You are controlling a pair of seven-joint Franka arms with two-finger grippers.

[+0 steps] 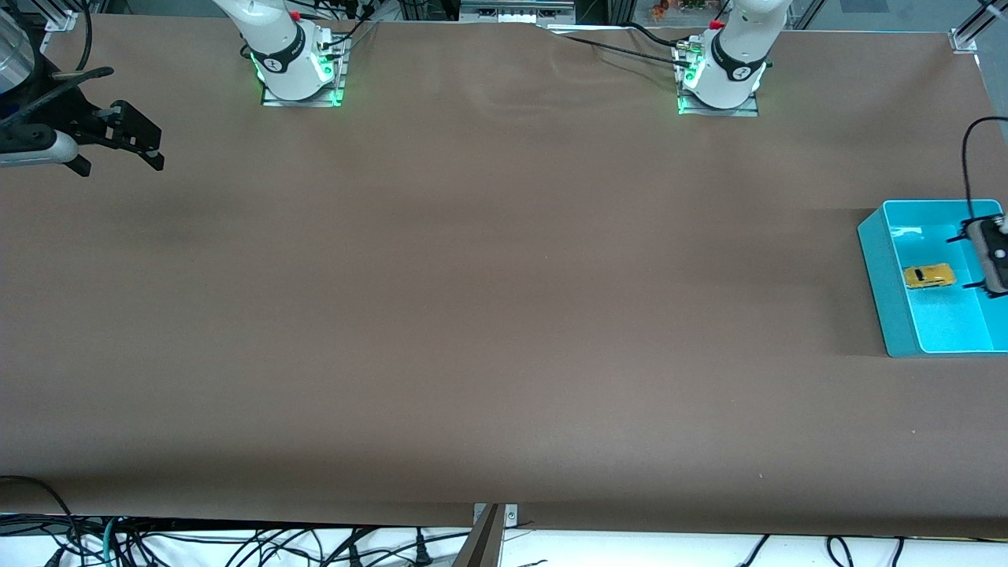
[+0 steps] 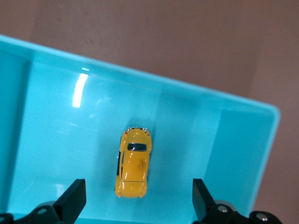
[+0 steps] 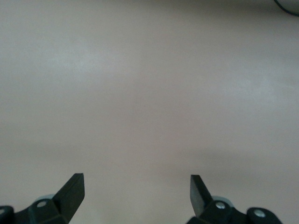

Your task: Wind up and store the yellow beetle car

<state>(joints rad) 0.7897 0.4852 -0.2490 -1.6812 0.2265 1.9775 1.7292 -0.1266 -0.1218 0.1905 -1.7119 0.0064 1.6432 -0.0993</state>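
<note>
The yellow beetle car [image 1: 929, 276] lies on the floor of a turquoise bin [image 1: 872, 253] at the left arm's end of the table. My left gripper [image 1: 963, 262] hangs open and empty over the bin, just beside the car and apart from it. In the left wrist view the car [image 2: 134, 163] lies free on the bin floor [image 2: 243, 140], just ahead of the open gripper [image 2: 136, 206]. My right gripper [image 1: 156, 151] waits open and empty above the table at the right arm's end. In the right wrist view it [image 3: 135, 193] shows only bare table and a bit of dark cable.
The brown table cover [image 1: 488, 299] spans the whole view. The two arm bases [image 1: 298, 67] [image 1: 720, 75] stand at the table's edge farthest from the front camera. Cables [image 1: 236, 547] hang below the edge nearest it.
</note>
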